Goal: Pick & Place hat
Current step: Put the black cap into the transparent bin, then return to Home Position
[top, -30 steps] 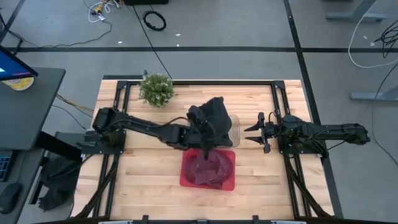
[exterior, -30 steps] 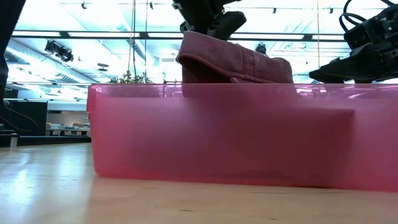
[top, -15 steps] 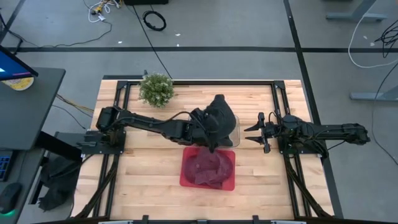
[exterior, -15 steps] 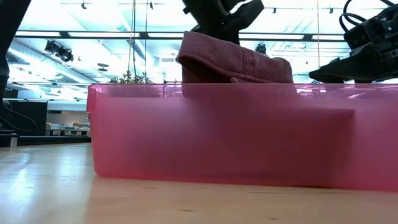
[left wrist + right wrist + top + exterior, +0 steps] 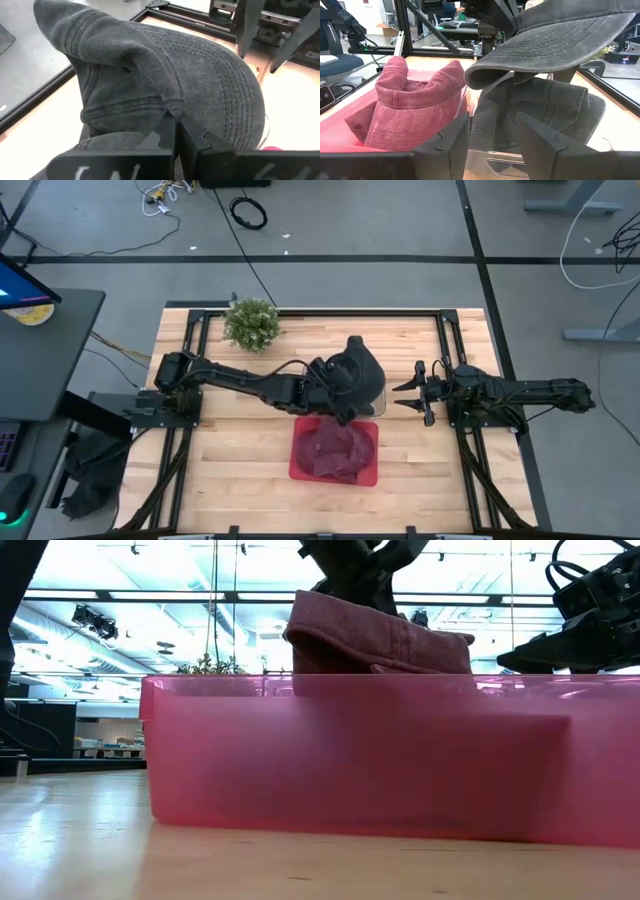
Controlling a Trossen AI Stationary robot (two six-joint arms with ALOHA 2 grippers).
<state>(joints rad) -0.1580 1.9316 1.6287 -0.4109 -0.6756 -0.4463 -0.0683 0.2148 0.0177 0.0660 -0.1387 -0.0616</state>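
A dark grey cap (image 5: 356, 366) is held by my left gripper (image 5: 176, 134), which is shut on it, above the clear bin (image 5: 381, 396) just beyond the red bin (image 5: 296, 466). The right wrist view shows this cap's (image 5: 560, 40) brim in the air, with another grey hat (image 5: 540, 110) lying in the clear bin below it. Red hats (image 5: 335, 448) lie in the red bin; one of them (image 5: 375, 640) rises above the bin's rim. My right gripper (image 5: 402, 396) waits open to the right of the bins, fingers toward them. My left gripper pinches a raised fold of the cap's cloth (image 5: 169, 107) between its two fingers, where the crown meets the stitched brim. The cap is lifted clear over the clear bin, with its brim (image 5: 520, 62) sticking out toward the right arm.
A small potted plant (image 5: 251, 323) stands near the table's far left. The red bin's wall (image 5: 350, 750) fills the low view. Bare wood lies to the left and right of the red bin along the near edge.
My left gripper has moved the dark cap only a little, still over the clear bin. It has stayed shut on the cap. The red hats and my right arm have kept still.
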